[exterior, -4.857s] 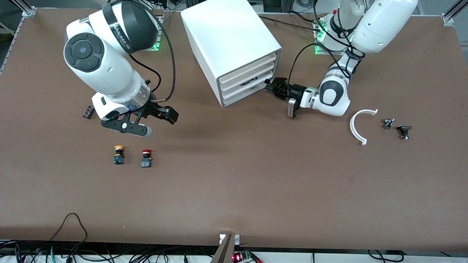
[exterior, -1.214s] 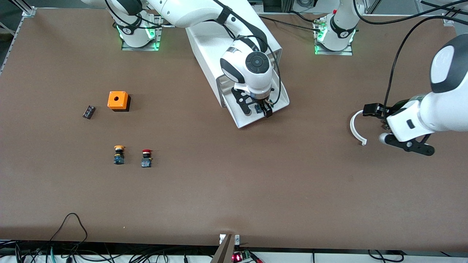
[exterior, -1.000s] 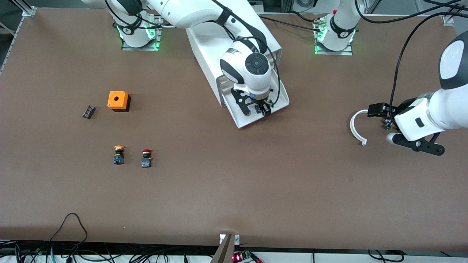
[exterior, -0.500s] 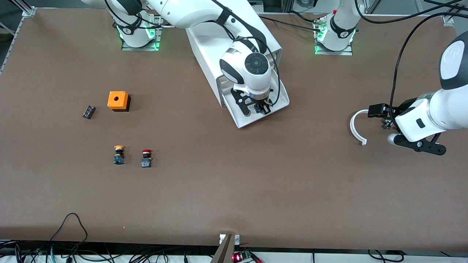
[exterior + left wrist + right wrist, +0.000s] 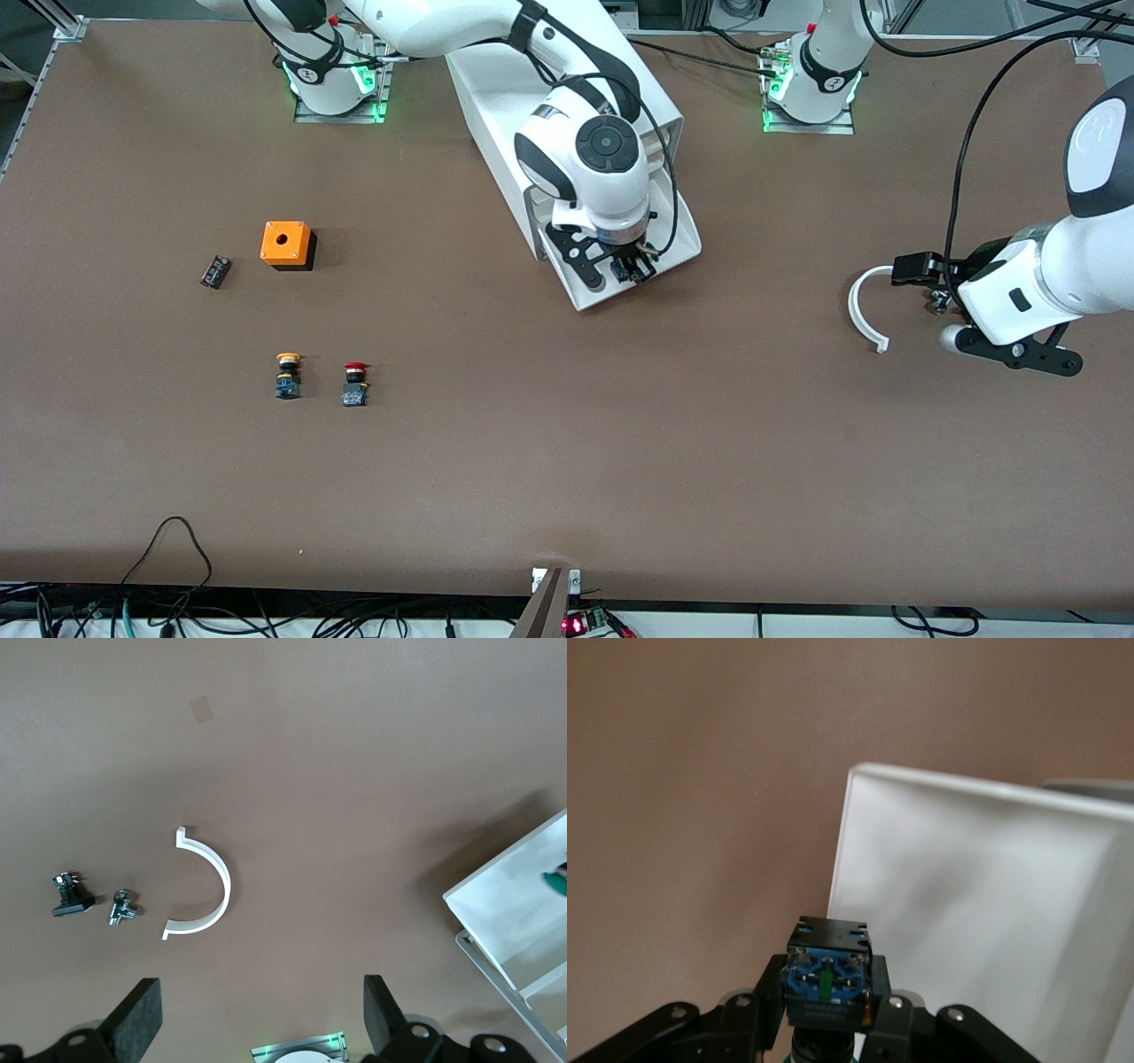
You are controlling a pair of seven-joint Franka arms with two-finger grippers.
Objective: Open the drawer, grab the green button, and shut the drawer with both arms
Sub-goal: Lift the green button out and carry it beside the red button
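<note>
The white cabinet [image 5: 549,89] has its lowest drawer [image 5: 586,299] pulled out toward the front camera. My right gripper [image 5: 629,266] hangs over the open drawer and is shut on the button [image 5: 625,271]. The right wrist view shows the button's black and blue body [image 5: 828,974] clamped between the fingers, with the bare white drawer tray [image 5: 974,921] beneath. Its cap is hidden there. My left gripper [image 5: 926,279] waits open over the table at the left arm's end, its fingers [image 5: 133,1019] wide apart with nothing between them. A corner of the drawer [image 5: 509,912] shows in the left wrist view.
A white arc piece [image 5: 864,310] [image 5: 208,890] and two small parts [image 5: 71,896] [image 5: 122,908] lie under the left gripper. An orange box [image 5: 286,244], a small black part [image 5: 214,271], a yellow-capped button [image 5: 287,375] and a red-capped button [image 5: 355,383] sit toward the right arm's end.
The right gripper closed on the button in the drawer and has risen a little with it. The left arm has stayed put over the last half second.
</note>
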